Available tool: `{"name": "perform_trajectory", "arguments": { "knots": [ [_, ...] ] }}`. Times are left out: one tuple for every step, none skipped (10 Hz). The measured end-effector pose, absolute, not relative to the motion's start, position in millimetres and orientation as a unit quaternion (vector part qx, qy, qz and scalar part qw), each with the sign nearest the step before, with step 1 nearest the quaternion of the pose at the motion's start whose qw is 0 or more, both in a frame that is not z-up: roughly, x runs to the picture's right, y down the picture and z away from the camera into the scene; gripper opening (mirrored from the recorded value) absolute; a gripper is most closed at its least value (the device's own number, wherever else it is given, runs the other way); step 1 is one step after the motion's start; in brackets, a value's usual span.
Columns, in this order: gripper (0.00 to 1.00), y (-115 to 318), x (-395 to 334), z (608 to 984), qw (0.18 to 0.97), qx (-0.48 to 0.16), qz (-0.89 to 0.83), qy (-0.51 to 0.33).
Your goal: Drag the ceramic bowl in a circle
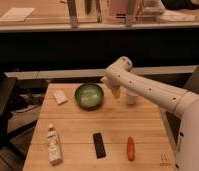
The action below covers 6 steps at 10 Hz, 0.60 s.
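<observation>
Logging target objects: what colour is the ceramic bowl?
The ceramic bowl is green with a darker rim, camera view; the end effector hangs beside it.

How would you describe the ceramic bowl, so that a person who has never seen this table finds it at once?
On the wooden table, look at the far half, near the middle. The ceramic bowl sits there, just left of the gripper and the white cup. It is the only round, glossy green thing, wider than the cup.
</observation>
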<state>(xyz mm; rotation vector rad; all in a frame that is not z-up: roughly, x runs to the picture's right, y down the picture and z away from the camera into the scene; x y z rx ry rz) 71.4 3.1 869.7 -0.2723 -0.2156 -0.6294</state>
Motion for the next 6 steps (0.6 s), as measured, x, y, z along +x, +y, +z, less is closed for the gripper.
{"name": "perform_trajectory", "arguments": {
  "knots": [
    [0.80, 4.5, 70.6, 873.3, 0.935, -0.133, -0.311, -0.108],
    [0.80, 7.6, 68.4, 879.0, 0.932, -0.134, -0.316, -0.113],
    [0.80, 12.9, 66.8, 885.5, 0.930, -0.135, -0.321, -0.117],
    [0.80, 18.3, 65.7, 892.4, 0.927, -0.136, -0.327, -0.120],
    [0.80, 19.8, 65.0, 894.7, 0.926, -0.137, -0.330, -0.122],
    [0.80, 23.1, 61.7, 899.0, 0.922, -0.139, -0.338, -0.129]
  ]
}}
